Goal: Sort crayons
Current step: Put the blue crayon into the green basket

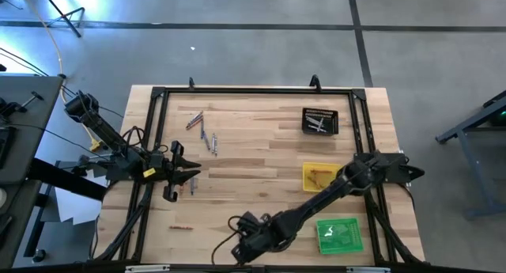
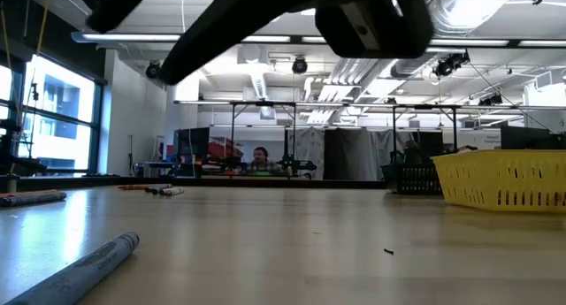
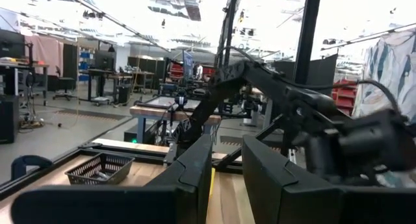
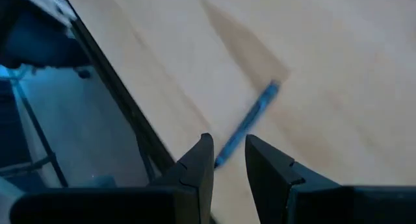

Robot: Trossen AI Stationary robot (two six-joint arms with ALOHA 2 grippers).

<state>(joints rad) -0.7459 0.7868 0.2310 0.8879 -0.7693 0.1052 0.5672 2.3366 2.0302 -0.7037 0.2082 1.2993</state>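
Two grippers hang empty with fingers slightly parted, your right gripper [image 4: 229, 160] just above a blue-grey crayon [image 4: 250, 122] by the table's near edge, your left gripper [image 1: 186, 168] at the left side.

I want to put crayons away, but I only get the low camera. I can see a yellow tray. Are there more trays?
Observer: Yes. From above, a green tray sits by the yellow tray, on the side away from the black tray.
Operator: Is the black one empty?
Observer: No. The high view shows a few pale crayons lying in it.
Operator: Is the right gripper holding one?
Observer: No. Its wrist view shows the right gripper open and empty, with a loose crayon on the table just ahead of it.
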